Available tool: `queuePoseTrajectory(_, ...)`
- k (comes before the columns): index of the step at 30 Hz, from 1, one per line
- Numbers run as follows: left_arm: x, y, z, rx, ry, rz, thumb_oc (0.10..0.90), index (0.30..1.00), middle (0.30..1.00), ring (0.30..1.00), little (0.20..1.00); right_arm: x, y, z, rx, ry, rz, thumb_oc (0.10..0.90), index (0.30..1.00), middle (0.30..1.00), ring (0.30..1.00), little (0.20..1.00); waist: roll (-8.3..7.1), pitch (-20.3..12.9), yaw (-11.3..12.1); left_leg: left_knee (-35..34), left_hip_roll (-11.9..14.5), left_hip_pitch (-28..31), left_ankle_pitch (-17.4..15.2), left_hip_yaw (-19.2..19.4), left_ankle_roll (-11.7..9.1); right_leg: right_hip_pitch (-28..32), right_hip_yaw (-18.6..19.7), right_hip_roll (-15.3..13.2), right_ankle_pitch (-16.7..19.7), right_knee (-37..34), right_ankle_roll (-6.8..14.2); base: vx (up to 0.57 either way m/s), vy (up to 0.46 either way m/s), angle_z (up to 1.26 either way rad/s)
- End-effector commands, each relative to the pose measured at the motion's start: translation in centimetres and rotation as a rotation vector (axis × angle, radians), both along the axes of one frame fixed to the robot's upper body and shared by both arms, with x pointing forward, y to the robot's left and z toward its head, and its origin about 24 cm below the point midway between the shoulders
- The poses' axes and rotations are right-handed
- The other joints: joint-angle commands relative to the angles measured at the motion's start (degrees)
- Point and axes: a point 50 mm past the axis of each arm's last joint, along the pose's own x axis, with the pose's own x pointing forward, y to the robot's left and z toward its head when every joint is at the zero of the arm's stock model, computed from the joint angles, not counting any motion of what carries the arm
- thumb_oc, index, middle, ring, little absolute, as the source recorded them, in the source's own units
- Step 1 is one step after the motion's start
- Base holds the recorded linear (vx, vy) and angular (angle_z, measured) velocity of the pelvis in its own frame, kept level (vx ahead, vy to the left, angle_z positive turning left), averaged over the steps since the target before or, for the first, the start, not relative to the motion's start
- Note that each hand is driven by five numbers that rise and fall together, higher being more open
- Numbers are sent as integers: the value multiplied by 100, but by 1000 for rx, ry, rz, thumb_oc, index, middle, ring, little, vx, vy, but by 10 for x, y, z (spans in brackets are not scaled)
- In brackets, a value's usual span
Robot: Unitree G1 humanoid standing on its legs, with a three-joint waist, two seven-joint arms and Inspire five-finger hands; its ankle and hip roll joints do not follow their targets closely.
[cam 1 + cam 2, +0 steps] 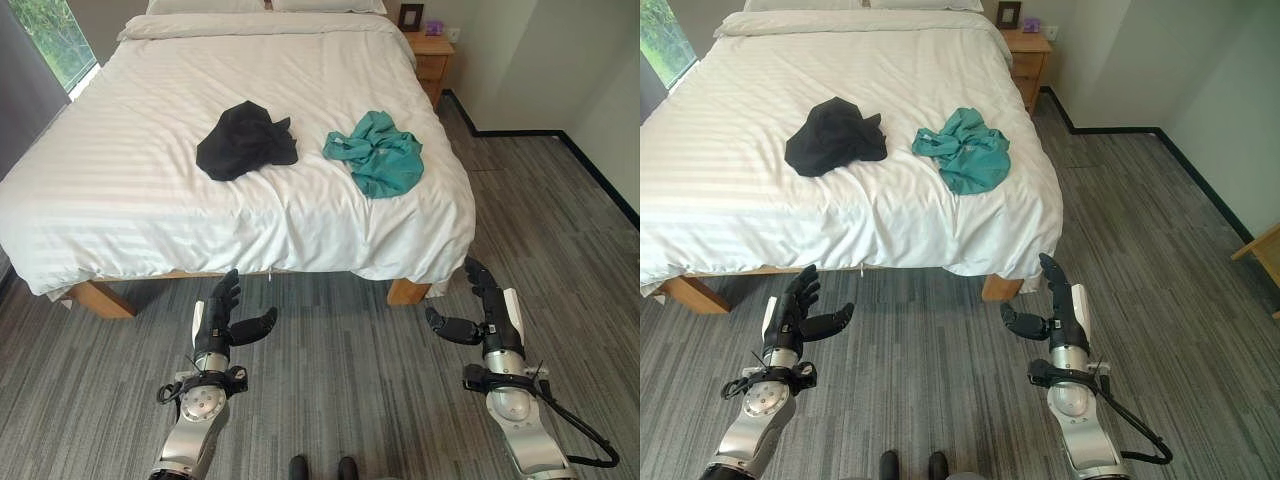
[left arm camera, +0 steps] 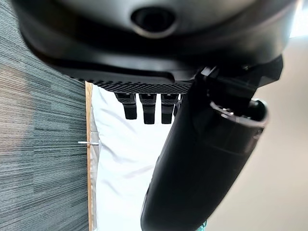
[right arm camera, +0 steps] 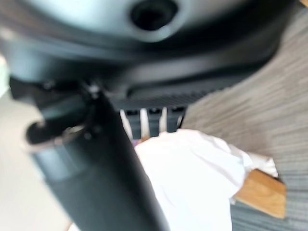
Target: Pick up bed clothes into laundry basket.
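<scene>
Both hands, left hand (image 1: 222, 318) and right hand (image 1: 487, 305), hang empty with fingers spread at the lower frame over grey carpet (image 1: 330, 350); black garment (image 1: 244, 140) and teal garment (image 1: 377, 152) lie mid-frame on the white bed (image 1: 120, 180).

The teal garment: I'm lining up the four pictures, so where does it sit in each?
Left eye view: teal garment on the bed, right of centre.
Right eye view: centre.
Left wrist view: a teal sliver at the bottom edge.
Right wrist view: cannot tell.
Shared landmark: white sheet.
</scene>
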Motion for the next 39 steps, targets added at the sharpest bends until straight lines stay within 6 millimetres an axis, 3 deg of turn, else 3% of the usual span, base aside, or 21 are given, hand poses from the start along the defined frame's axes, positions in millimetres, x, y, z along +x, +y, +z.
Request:
queuePoseTrajectory(1,16,-4,54,39,-304,-61,800,900,900,900,900,13,1,40,-8,-236,37,800,900,900,900,900,-195,-526,-15,22,428,-172,-459,-15,-533,-142,282,-802,-194,63,964,0,0,0)
queuePoseTrajectory(15,10,7,46,109,-248,-36,800,900,900,900,900,21,6,40,-63,-194,83,800,900,900,900,900,-155,-371,-26,22,351,-104,-578,186,-362,-404,759,-801,-131,187,1074,25,20,-14)
queuePoseTrajectory(19,11,7,43,125,-227,-47,800,900,900,900,900,19,6,40,-78,-194,77,800,900,900,900,900,-108,-224,-33,30,320,-69,-616,178,-246,-862,722,-748,-294,1242,1138,16,36,-14)
queuePoseTrajectory(21,12,5,44,138,-225,-54,800,900,900,900,900,19,7,40,-95,-186,79,800,900,900,900,900,-99,-11,-128,41,282,7,-642,196,-206,-1255,659,-707,156,2107,1446,11,47,-7)
queuePoseTrajectory(22,15,6,46,154,-232,-51,800,900,900,900,900,20,9,41,-101,-193,77,800,900,900,900,900,-9,134,-173,48,388,38,-662,224,-215,-1696,464,-690,181,2731,1485,21,32,-4)
queuePoseTrajectory(23,15,6,46,154,-232,-51,800,900,900,900,900,20,9,41,-101,-193,77,800,900,900,900,900,-11,129,-174,49,385,33,-663,222,-215,-1705,464,-692,175,2741,1485,230,42,7)
queuePoseTrajectory(24,16,5,48,162,-237,-54,800,900,900,900,900,18,6,39,-94,-184,68,800,900,900,900,900,-2,125,-221,22,369,176,-752,207,-240,-1922,155,-600,-21,2507,1294,213,16,18)
queuePoseTrajectory(25,16,4,48,161,-236,-54,800,900,900,900,900,17,6,39,-94,-183,67,800,900,900,900,900,15,124,-241,22,387,187,-776,180,-246,-1901,121,-594,-50,2509,1284,416,1,14)
queuePoseTrajectory(26,17,2,47,160,-236,-64,800,900,900,900,900,16,1,36,-100,-170,54,800,900,900,900,900,-48,84,-342,22,313,292,-902,41,-264,-1897,53,-290,-188,1848,1106,221,-20,9)
queuePoseTrajectory(27,17,2,47,160,-236,-63,800,900,900,900,900,16,1,36,-100,-170,54,800,900,900,900,900,-42,90,-351,22,319,299,-905,32,-265,-1881,43,-288,-184,1834,1105,440,-83,10)
queuePoseTrajectory(28,18,2,47,172,-237,-68,800,900,900,900,900,14,-11,33,-155,-143,16,800,900,900,900,900,-174,55,-465,22,236,400,-1114,-230,-305,-1976,144,-84,49,799,1011,239,-67,28)
queuePoseTrajectory(30,21,1,48,183,-239,-69,800,900,900,900,900,14,-16,33,-199,-132,4,800,900,900,900,900,-203,49,-514,22,236,443,-1196,-377,-348,-2030,180,-51,214,486,1040,349,-166,83)
queuePoseTrajectory(31,24,0,50,190,-253,-69,800,900,900,900,900,11,-29,35,-319,-103,-19,800,900,900,900,900,-319,6,-549,22,271,570,-1391,-593,-439,-2002,309,-92,400,307,1073,539,-386,121)
queuePoseTrajectory(32,21,2,45,196,-234,-55,800,900,900,900,900,8,-40,34,-388,-70,-43,800,900,900,900,900,-339,-98,-558,23,462,753,-1419,-675,-562,-1882,353,-139,478,313,1039,417,-337,103)
queuePoseTrajectory(33,20,2,45,195,-233,-55,800,900,900,900,900,7,-40,34,-390,-69,-43,800,900,900,900,900,-317,-93,-566,22,483,771,-1430,-679,-571,-1859,339,-123,476,305,1032,326,-251,88)
queuePoseTrajectory(34,17,5,41,183,-221,-34,800,900,900,900,900,8,-48,37,-423,-66,-67,800,900,900,900,900,-300,-133,-548,435,624,691,-1321,-621,-668,-1722,299,-181,474,297,994,191,-146,66)
queuePoseTrajectory(35,14,8,39,162,-215,-11,800,900,900,900,900,10,-52,43,-455,-81,-81,800,900,900,900,900,-279,-107,-525,1173,699,423,-982,-576,-777,-1523,272,-218,491,212,926,245,-343,53)
queuePoseTrajectory(36,11,13,38,155,-209,19,800,900,900,900,900,15,-60,59,-514,-120,-118,800,900,900,900,900,-480,120,-314,2936,589,-534,-264,-624,-741,-1163,280,-387,498,119,723,99,-259,44)
queuePoseTrajectory(37,11,13,39,156,-211,19,800,900,900,900,900,16,-60,60,-513,-122,-119,800,900,900,900,900,-487,105,-351,3122,567,-694,-302,-669,-739,-1221,249,-404,510,126,730,84,-296,15)
queuePoseTrajectory(39,5,22,34,157,-192,60,800,900,900,900,900,20,-71,73,-568,-142,-168,800,900,900,900,900,-654,180,-157,4205,444,-1335,-260,-413,-617,-936,297,-522,400,55,616,91,-194,-16)
